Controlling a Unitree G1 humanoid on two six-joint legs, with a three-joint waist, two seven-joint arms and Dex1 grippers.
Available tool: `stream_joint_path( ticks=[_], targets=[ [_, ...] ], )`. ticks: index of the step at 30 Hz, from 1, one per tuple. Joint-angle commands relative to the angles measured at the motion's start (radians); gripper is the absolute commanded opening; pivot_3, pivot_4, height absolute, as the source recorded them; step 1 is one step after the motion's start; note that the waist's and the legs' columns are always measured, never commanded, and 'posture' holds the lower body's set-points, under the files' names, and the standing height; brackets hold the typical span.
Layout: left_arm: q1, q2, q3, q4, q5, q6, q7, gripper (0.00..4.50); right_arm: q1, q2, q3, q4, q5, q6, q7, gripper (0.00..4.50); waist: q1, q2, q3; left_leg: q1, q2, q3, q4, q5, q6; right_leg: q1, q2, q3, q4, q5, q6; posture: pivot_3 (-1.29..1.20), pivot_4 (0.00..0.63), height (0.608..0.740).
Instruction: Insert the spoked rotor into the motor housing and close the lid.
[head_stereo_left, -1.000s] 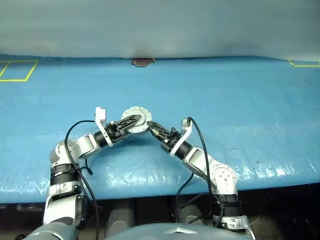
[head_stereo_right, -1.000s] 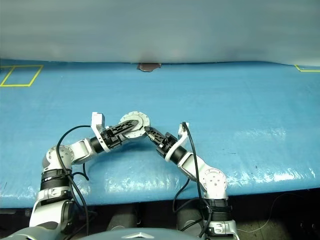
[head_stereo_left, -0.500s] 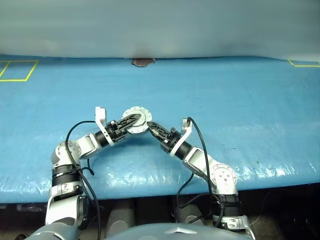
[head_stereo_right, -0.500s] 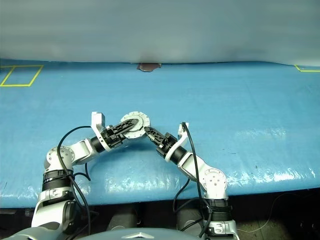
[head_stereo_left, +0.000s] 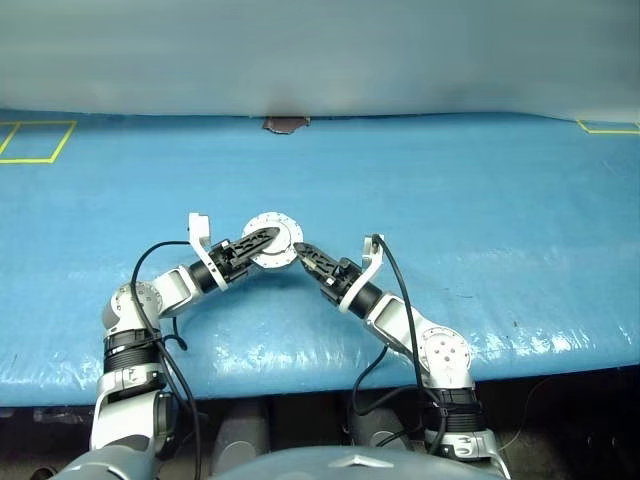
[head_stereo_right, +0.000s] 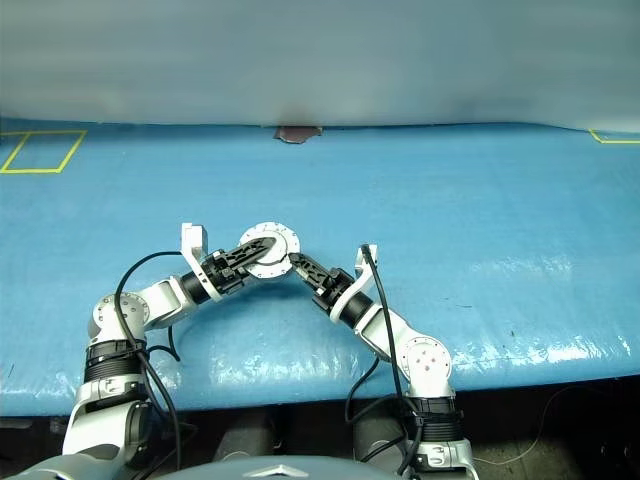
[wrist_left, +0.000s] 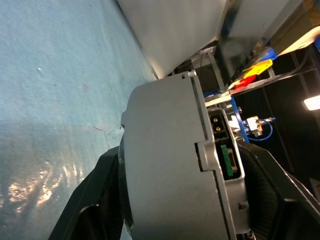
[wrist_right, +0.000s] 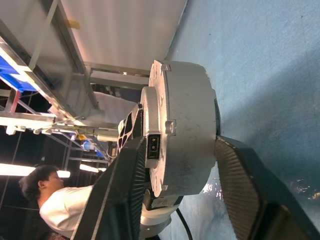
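Both hands met over the blue tabletop (head_stereo_left: 480, 200). Left hand (head_stereo_left: 262, 240) clamped the closed motor housing (head_stereo_left: 273, 240) across its flat faces, held above the surface; right hand (head_stereo_left: 306, 256) straddled its edge, contact unclear. No readable labels.

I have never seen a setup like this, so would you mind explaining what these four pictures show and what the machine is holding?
It is a humanoid robot with two arms, each ending in a gripper of two black fingers. The two wide pictures come from two cameras on its head, looking down over a table covered in blue sheeting. The two close pictures come from cameras on its wrists, looking along the fingers. Between the left gripper and the right gripper is a round silver motor housing, held up above the table. In the wrist pictures its grey closed body sits between each gripper's fingers. A person is in the background of the right wrist picture.
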Motion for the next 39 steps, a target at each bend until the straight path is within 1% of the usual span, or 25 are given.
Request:
stream_joint_path(
  ticks=[1,4,7,10,15,18,23,27,32,36,39],
  targets=[
    [-0.017,0.011,0.018,-0.016,0.005,-0.046,0.000,2.89,-0.021,0.066,0.005,-0.073,-0.076,-0.090,0.014,3.12,0.000,0.000,0.000,0.000,0.000,0.000,0.000,0.000,0.000,0.000,0.000,0.000,0.000,0.000,0.000,0.00,0.150,0.740],
    [-0.021,0.008,0.034,-0.014,0.015,-0.077,0.013,2.89,-0.018,0.079,-0.008,-0.068,-0.146,-0.174,0.013,3.12,0.002,0.000,0.000,0.000,0.000,0.000,0.000,0.000,0.000,0.000,0.000,0.000,0.000,0.000,0.000,0.00,0.150,0.740],
    [-0.027,0.006,0.065,-0.014,0.010,-0.108,0.036,2.89,-0.012,0.082,-0.032,-0.075,-0.155,-0.220,0.008,3.12,0.002,0.000,0.000,0.000,0.000,0.000,0.000,0.000,0.000,0.000,0.000,0.000,0.000,0.000,0.001,0.00,0.150,0.740],
    [-0.023,0.018,0.072,-0.016,0.013,-0.119,0.037,2.89,-0.006,0.077,-0.048,-0.071,-0.131,-0.215,-0.019,3.12,0.002,0.000,0.000,0.000,0.000,0.000,0.000,0.000,0.000,0.000,0.000,0.000,0.000,0.000,0.000,0.00,0.150,0.740],
    [-0.025,0.024,0.105,-0.007,0.011,-0.151,0.052,2.89,0.006,0.074,-0.042,-0.076,-0.144,-0.223,-0.010,3.12,0.002,0.000,0.000,0.000,0.000,0.000,0.000,0.000,0.000,0.000,0.000,0.000,0.000,0.000,0.000,0.00,0.150,0.740],
    [-0.047,0.022,0.177,0.033,-0.017,-0.194,0.096,2.89,0.022,0.058,-0.039,-0.084,-0.125,-0.201,0.015,3.12,0.000,0.000,0.000,0.000,0.000,0.000,0.000,0.000,0.000,0.000,0.000,0.000,0.000,0.000,0.000,0.00,0.150,0.740],
    [-0.067,0.014,0.256,0.065,-0.019,-0.268,0.155,2.89,0.058,0.039,-0.036,-0.104,-0.130,-0.179,0.050,3.12,0.004,0.000,0.000,0.000,0.000,0.000,0.000,0.000,0.000,0.000,0.000,0.000,0.000,0.000,0.000,0.00,0.150,0.740],
    [-0.079,0.004,0.295,0.088,-0.014,-0.327,0.201,2.89,0.077,0.039,-0.029,-0.120,-0.143,-0.175,0.057,3.12,0.005,0.000,0.000,-0.001,-0.001,0.000,0.000,0.000,0.000,0.000,-0.001,0.000,-0.001,0.001,0.001,0.00,0.150,0.740],
    [-0.109,-0.002,0.323,0.124,0.003,-0.429,0.255,2.89,0.092,0.039,-0.029,-0.131,-0.153,-0.166,0.067,3.12,0.006,-0.001,0.000,-0.002,-0.001,0.000,0.002,0.000,0.000,0.000,-0.001,0.000,-0.001,0.001,0.001,0.00,0.150,0.740],
    [-0.139,0.006,0.324,0.182,0.057,-0.552,0.329,2.89,0.098,0.040,-0.032,-0.136,-0.162,-0.164,0.067,3.12,0.006,-0.001,0.000,-0.002,-0.001,0.000,0.002,0.000,0.000,0.000,-0.001,0.000,-0.001,0.001,0.002,0.00,0.150,0.740],
    [-0.155,0.010,0.319,0.221,0.089,-0.606,0.360,2.89,0.102,0.041,-0.030,-0.139,-0.167,-0.163,0.070,3.12,0.005,-0.001,0.000,-0.002,-0.001,0.000,0.002,0.000,0.000,0.000,-0.001,0.000,-0.001,0.001,0.002,0.00,0.150,0.740]
  ],
)
